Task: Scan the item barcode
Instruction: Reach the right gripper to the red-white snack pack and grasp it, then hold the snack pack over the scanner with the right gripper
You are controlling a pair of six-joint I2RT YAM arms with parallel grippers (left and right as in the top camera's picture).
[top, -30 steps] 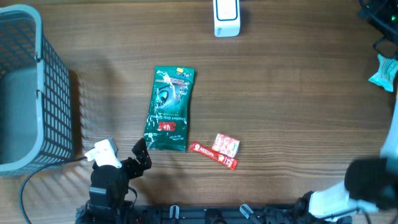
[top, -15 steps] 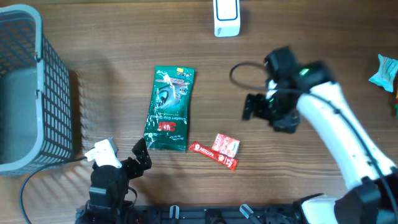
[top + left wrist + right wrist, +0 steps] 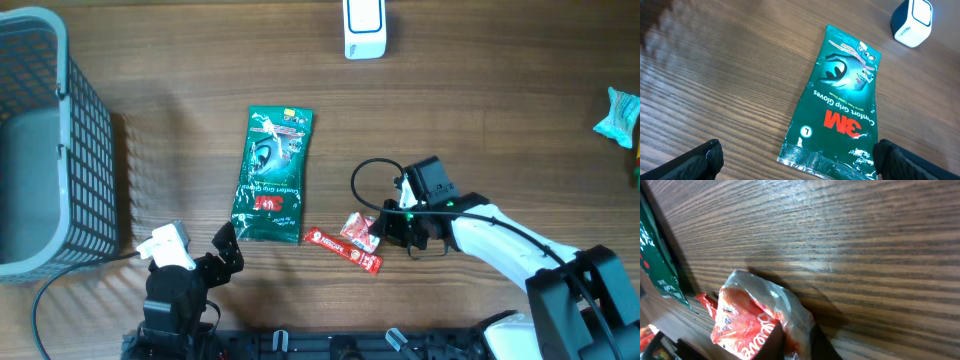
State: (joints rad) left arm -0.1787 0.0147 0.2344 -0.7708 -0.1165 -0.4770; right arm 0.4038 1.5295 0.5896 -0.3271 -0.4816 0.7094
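The right gripper (image 3: 386,229) pinches one edge of a red-and-white snack packet (image 3: 362,232) low on the wooden table (image 3: 500,120), its two fingers pressed together on the crumpled film so that the wrapper bunches up between them. The hold looks like the start of a lift, since the packet's barcode would have to be shown to the white-and-blue scanner (image 3: 364,28), which stands well apart at the table's far edge. The wrist view shows white lettering on the packet, too creased to read, and no barcode can be made out. Just beside the packet lies a red stick packet (image 3: 345,250), flat on the wood and not gripped; its print reads "Nescafé". Further left the left gripper (image 3: 799,150) rests near the table's front edge with its fingers spread wide and nothing between them, apparently parked while the other arm works. Ahead of it lies a green glove pack (image 3: 840,105), printed side up, marked "3M" in red, "Comfort Grip Gloves" in white and a circled "L". A grey basket (image 3: 85,130) stands at the left edge, probably for scanned goods, and a teal wrapper (image 3: 620,112) lies at the right edge
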